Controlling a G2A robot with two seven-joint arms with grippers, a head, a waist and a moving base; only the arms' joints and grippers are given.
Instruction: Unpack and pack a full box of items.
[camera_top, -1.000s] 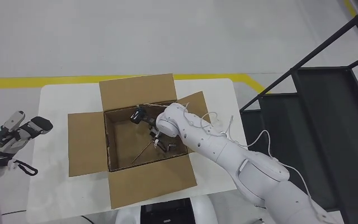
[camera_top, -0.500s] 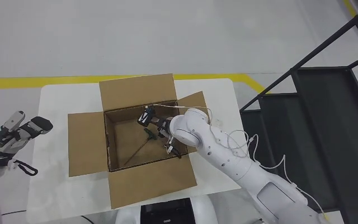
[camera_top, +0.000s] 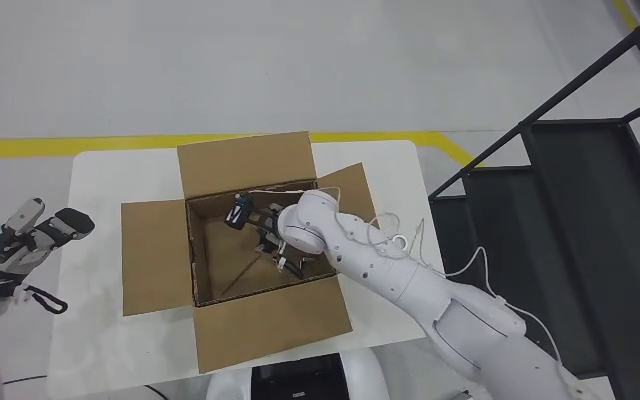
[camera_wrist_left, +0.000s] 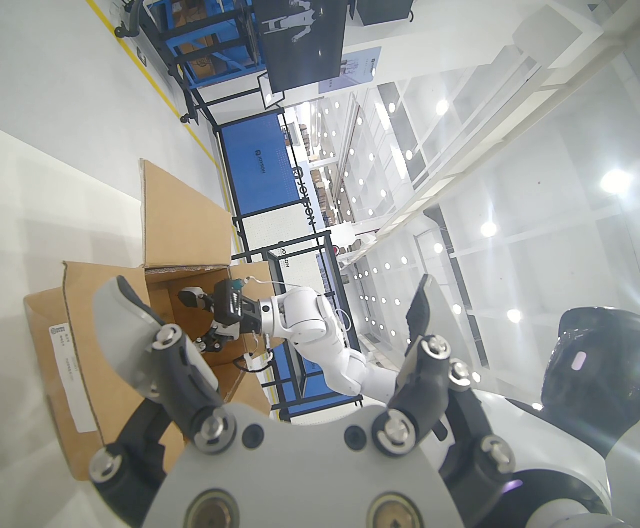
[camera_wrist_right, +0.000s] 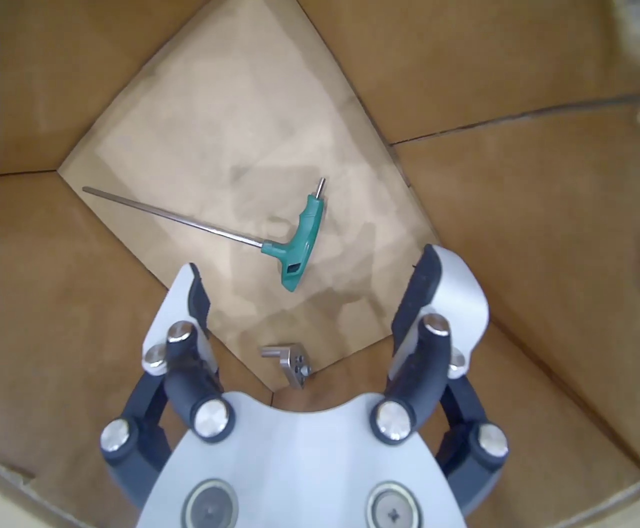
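Bright overhead light; ceiling lamps (camera_wrist_left: 617, 181) flare, left wrist view; soft shadows inside box (camera_wrist_right: 225, 125); edges bowed.

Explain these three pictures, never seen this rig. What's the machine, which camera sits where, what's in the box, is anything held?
It's a two-armed robot at a white table. The top view looks down from above its arms; the other two come from cameras on each wrist. An open cardboard box stands on the table, flaps spread. The right gripper hangs inside it, jaws open, holding nothing. On the box floor lie a green T-handle hex key and a small metal bracket. The left gripper is off the table's side, jaws open and empty.
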